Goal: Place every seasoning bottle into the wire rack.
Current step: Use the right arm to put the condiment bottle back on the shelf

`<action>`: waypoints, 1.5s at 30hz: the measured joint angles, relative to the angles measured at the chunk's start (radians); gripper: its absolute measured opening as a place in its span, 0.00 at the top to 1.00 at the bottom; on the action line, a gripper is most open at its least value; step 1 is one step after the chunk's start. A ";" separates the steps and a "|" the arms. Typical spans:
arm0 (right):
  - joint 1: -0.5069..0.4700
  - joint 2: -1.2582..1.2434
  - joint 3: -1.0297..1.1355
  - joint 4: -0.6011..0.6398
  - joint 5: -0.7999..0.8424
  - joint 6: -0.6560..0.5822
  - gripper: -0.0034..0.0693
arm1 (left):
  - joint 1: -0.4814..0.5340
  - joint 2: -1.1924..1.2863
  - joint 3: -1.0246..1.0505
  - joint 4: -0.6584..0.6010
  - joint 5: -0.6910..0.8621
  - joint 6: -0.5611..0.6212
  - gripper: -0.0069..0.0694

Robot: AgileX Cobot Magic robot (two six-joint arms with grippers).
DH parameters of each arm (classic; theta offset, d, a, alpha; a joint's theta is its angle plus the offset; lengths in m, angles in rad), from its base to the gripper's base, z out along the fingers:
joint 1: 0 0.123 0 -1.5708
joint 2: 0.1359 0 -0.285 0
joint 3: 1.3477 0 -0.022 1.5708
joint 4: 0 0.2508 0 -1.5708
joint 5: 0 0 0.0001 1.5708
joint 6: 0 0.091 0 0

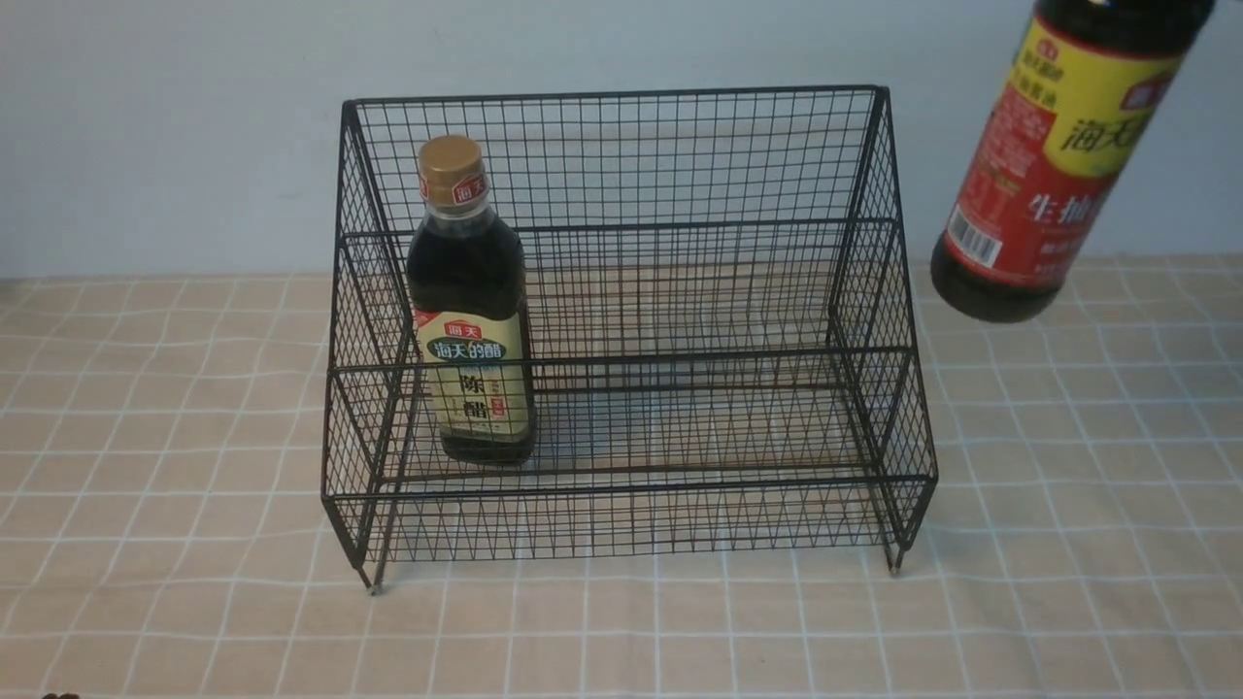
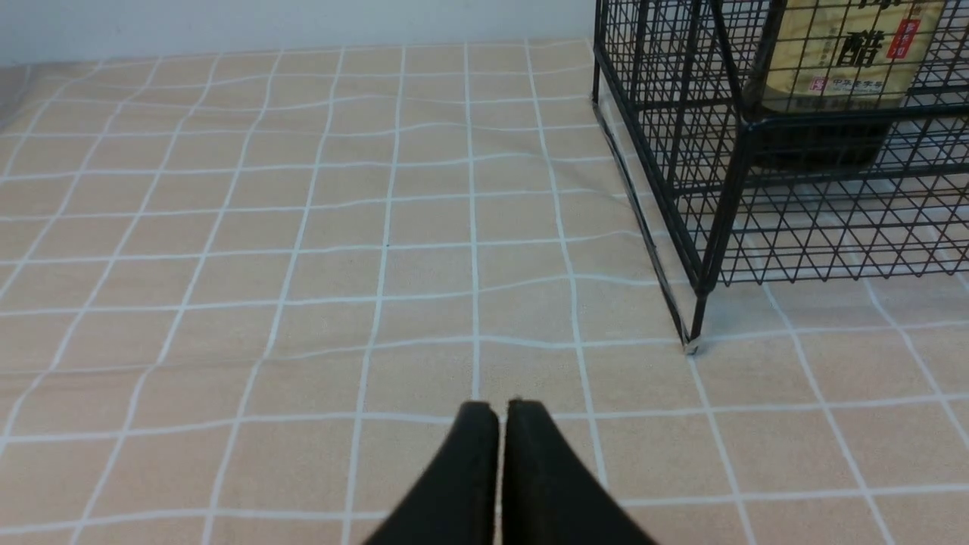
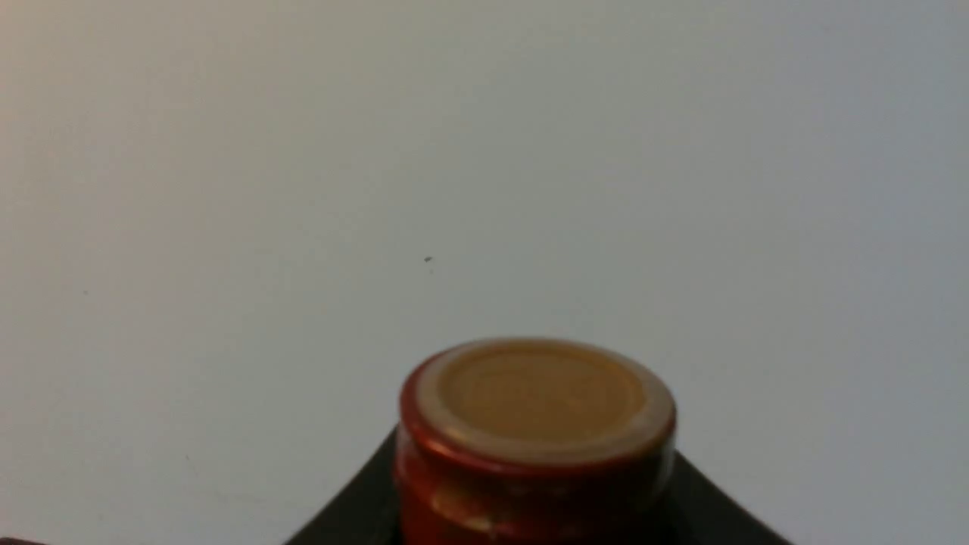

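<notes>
The black wire rack (image 1: 631,233) stands in the middle of the table. The gold-capped squarish bottle (image 1: 470,311) stands upright on its lower tier at the left; its label shows in the left wrist view (image 2: 840,53). The red-capped round bottle (image 1: 1054,165) hangs in the air, slightly tilted, to the right of the rack and above the table. Its red cap (image 3: 534,439) sits between the fingers of my right gripper (image 3: 534,522), which is shut on its neck. My left gripper (image 2: 501,412) is shut and empty, low over the cloth, to the left of the rack's front left foot (image 2: 690,344).
A beige checked cloth (image 1: 194,437) covers the table. A pale wall (image 1: 175,116) rises right behind the rack.
</notes>
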 joint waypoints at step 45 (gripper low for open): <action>0.131 0.479 -0.113 0.057 0.138 -0.040 0.58 | 0.000 0.000 0.000 0.000 0.000 0.000 0.92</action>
